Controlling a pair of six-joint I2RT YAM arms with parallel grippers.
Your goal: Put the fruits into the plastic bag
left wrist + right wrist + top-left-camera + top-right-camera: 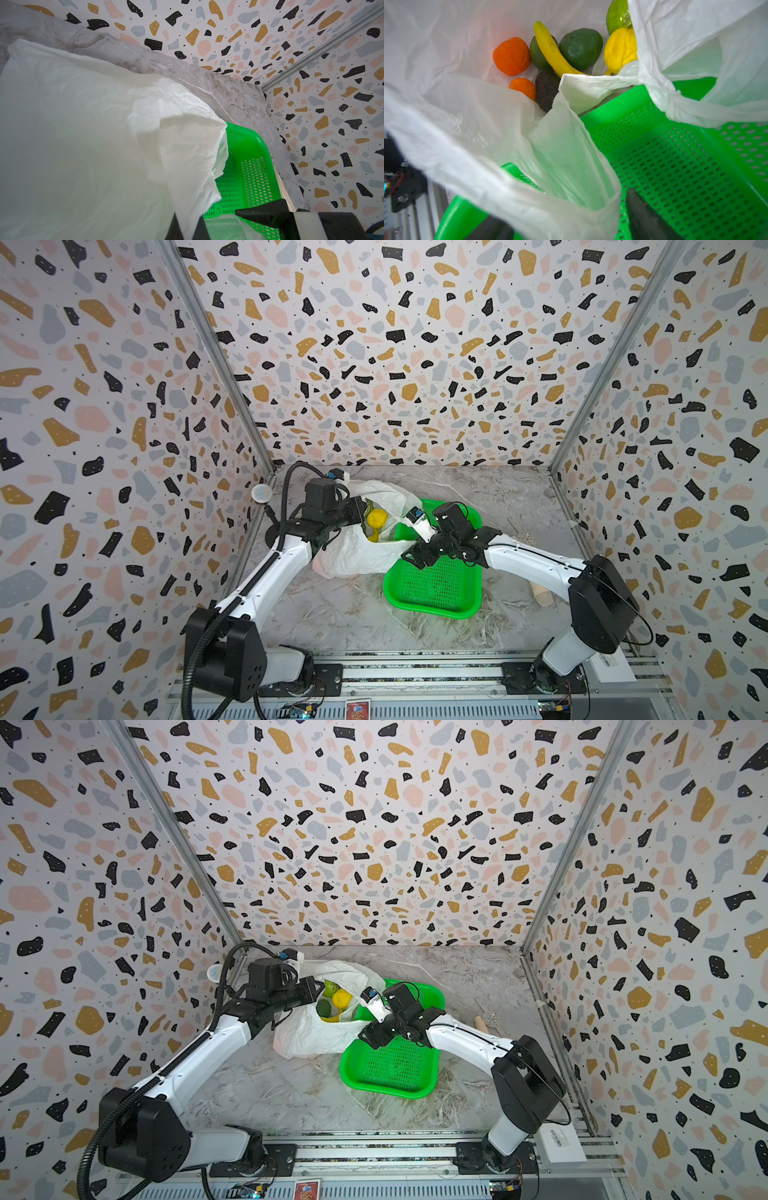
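The plastic bag (361,556) (307,1031) lies on the marble table with its mouth held open over the green tray's rim. In the right wrist view the fruits lie inside the bag (467,116): an orange (511,56), a second orange (522,87), a banana (550,52), dark green avocados (581,48), a yellow lemon-like one (619,49) and a bumpy green one (617,16). My left gripper (188,230) (361,508) is shut on the bag's far rim. My right gripper (571,224) (409,558) stands open, one finger on each side of the bag's near rim.
The bright green perforated tray (432,589) (390,1069) (685,166) sits right of the bag, with no fruit in the part that shows. A beige wooden stick (542,595) (482,1021) lies by the right arm. Patterned walls close in three sides.
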